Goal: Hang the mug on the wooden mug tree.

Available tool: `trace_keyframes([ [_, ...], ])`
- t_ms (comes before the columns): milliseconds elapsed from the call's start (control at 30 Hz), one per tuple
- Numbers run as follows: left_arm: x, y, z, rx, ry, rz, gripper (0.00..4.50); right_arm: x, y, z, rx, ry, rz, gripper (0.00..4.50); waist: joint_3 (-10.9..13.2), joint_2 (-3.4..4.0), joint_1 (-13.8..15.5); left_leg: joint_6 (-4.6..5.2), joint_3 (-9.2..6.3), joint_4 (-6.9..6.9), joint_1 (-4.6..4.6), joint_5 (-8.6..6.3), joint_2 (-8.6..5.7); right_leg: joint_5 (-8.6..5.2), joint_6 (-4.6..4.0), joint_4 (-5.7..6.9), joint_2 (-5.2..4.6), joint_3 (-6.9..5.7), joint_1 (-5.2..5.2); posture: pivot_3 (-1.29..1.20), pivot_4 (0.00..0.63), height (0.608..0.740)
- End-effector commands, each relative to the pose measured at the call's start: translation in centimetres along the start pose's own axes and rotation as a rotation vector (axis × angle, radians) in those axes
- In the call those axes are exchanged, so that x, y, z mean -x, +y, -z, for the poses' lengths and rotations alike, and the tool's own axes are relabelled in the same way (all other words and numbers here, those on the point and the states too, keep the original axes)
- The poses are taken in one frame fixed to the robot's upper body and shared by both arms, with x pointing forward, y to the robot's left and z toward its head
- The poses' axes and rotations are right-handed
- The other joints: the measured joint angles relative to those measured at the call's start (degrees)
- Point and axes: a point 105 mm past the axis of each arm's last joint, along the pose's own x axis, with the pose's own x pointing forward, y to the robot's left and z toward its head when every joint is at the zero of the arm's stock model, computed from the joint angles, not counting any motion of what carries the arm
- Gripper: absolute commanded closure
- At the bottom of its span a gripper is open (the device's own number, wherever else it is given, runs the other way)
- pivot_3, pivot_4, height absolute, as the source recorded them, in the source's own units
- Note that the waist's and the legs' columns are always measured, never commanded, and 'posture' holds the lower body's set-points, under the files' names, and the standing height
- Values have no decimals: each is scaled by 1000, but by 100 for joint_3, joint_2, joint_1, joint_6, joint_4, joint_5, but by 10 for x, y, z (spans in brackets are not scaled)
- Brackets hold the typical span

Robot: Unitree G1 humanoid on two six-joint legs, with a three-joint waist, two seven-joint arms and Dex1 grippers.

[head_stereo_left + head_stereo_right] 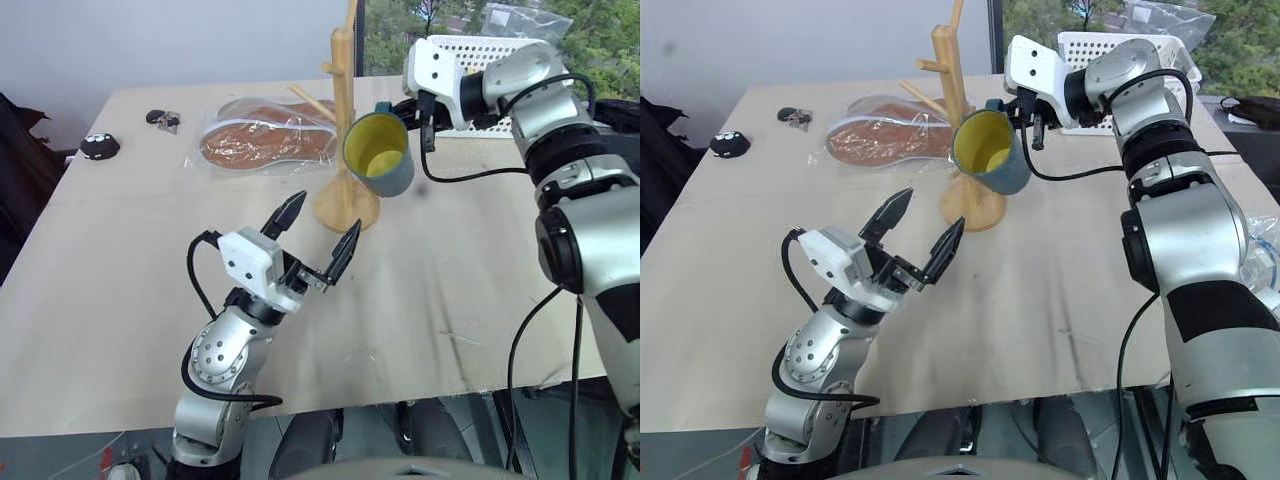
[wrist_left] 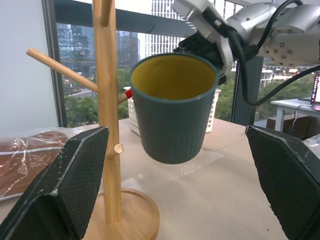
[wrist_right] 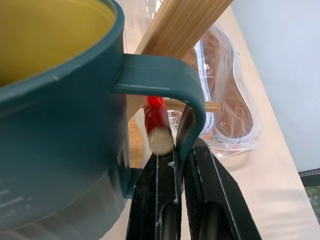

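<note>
Right gripper (image 3: 181, 150) pinches the mug (image 1: 379, 155) by its handle beside the mug tree (image 1: 345, 120), left gripper (image 1: 318, 230) spread wide.

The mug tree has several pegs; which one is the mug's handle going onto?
The red-tipped peg of the mug tree; its end sits inside the handle of the mug, held by the right gripper. The other pegs are plain wood.

A light wooden table (image 1: 120, 300) stands before a pale wall (image 1: 150, 40) at far left; a window (image 2: 75, 60) shows green trees and city towers.
</note>
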Motion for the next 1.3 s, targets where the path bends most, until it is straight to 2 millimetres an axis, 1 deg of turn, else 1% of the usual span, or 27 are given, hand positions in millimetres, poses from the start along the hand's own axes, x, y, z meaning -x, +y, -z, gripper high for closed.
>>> trace_keyframes([
  [33,1,-3,-10,-22,-48,11,0,10,-19,-23,61,-25,72,3700,0,0,0,0,0,0,-1,0,-1,0,0,-1,-1,0,0,0,150,740],
  [67,1,-3,-9,-22,-47,11,0,12,-20,-22,63,-21,76,3135,0,0,-5,0,0,0,-1,0,-1,0,0,-1,-1,0,0,0,150,740],
  [133,2,-3,-9,-21,-46,13,0,17,-23,-22,52,-26,99,2342,0,0,-6,0,1,-1,-2,0,-1,0,0,0,0,1,-4,0,150,740],
  [167,2,-3,-8,-21,-45,15,0,20,-25,-21,46,-28,107,1634,0,0,-4,0,0,-1,-4,0,0,0,0,0,1,0,-7,0,150,740],
  [200,2,-3,-8,-20,-44,16,0,24,-27,-21,41,-30,119,1261,0,0,-3,0,0,-1,-5,0,0,0,0,0,1,0,-8,0,150,740],
  [267,2,-1,-8,-22,-42,22,0,33,-31,-18,22,-36,144,176,0,1,-4,0,2,-1,-5,0,0,0,0,0,1,1,-7,0,150,740],
  [300,2,-1,-8,-22,-41,25,0,38,-33,-17,11,-41,155,31,0,0,-1,0,3,-1,-5,0,-1,0,0,0,0,2,-8,0,150,740],
  [400,4,0,-5,-16,-22,37,0,57,-34,-7,-45,-70,176,31,0,1,2,0,3,-1,-6,0,-1,0,0,0,1,1,-8,0,150,740],
  [500,9,-1,2,4,29,49,0,77,-28,9,-154,-134,168,31,0,0,3,1,2,-2,-8,0,0,0,0,-2,0,1,-8,0,150,740],
  [567,15,0,10,23,80,50,0,85,-17,25,-233,-193,159,31,-3,-2,2,1,5,-3,-7,0,0,0,0,-3,0,4,-9,0,150,740],
  [667,29,4,27,41,192,33,0,90,7,54,-353,-280,177,31,-6,-6,5,3,6,1,-1,-1,4,0,0,-1,0,5,1,0,150,740],
  [700,37,7,36,49,246,20,0,89,29,70,-423,-300,183,31,-4,-3,4,3,6,1,-1,-1,4,0,0,-1,0,5,1,0,150,740],
  [733,44,9,43,61,295,9,0,90,54,82,-476,-303,174,31,-18,-16,27,4,11,-1,-1,0,3,1,1,1,-1,11,0,0,150,740],
  [767,50,11,50,59,338,4,0,90,78,89,-523,-298,177,31,-18,-11,54,3,-6,6,1,-3,11,0,-2,1,0,-5,11,0,150,740],
  [800,55,13,55,43,379,4,0,91,99,94,-578,-302,219,31,-21,-1,85,3,-15,2,-3,-2,9,0,-2,-3,-3,-14,10,0,150,740],
  [833,59,16,58,40,404,0,0,93,118,97,-627,-303,272,31,-29,20,143,3,-21,2,-13,-2,7,-1,-2,-1,-5,-17,3,0,150,740],
  [867,62,18,60,43,419,-7,0,94,134,99,-663,-299,322,31,-28,26,147,2,-20,2,-43,-1,6,-1,-2,2,-6,-14,-31,0,150,740],
  [933,66,22,63,43,441,-8,0,96,161,100,-703,-280,417,31,-29,48,118,2,-5,8,-60,0,4,1,1,11,-4,0,-57,0,150,740],
  [1000,70,23,68,38,469,5,0,96,193,103,-755,-240,463,31,-38,49,103,3,17,10,-56,0,3,12,0,18,-2,23,-62,0,150,740],
  [1033,72,23,70,24,483,15,0,97,208,104,-774,-224,477,31,-41,43,106,3,18,9,-42,0,4,13,1,14,1,22,-49,0,150,740],
  [1067,75,23,72,26,497,17,0,98,221,104,-793,-206,491,31,-43,38,100,10,14,5,-8,-5,5,13,0,4,4,15,-10,0,150,740],
  [1100,77,23,74,27,507,20,0,99,230,106,-797,-188,504,31,-41,37,70,31,12,2,37,-19,8,11,1,-4,8,9,39,0,150,740],
  [1133,81,22,76,30,519,27,0,100,238,106,-801,-177,510,31,-41,39,55,34,11,3,61,-20,9,9,2,-12,9,4,72,0,150,740],
  [1200,89,18,79,36,543,41,0,101,247,107,-815,-164,519,31,-43,33,26,36,14,5,78,-20,7,6,2,-15,6,7,90,0,150,740],
  [1233,93,17,81,35,555,47,0,101,251,107,-811,-159,519,31,-43,30,2,36,15,5,93,-20,8,-5,-13,-15,6,7,104,0,150,740],
  [1300,98,16,84,37,571,49,0,101,256,108,-803,-150,521,31,-43,30,-11,37,27,4,111,-20,12,-13,-4,-13,10,20,112,0,150,740],
])
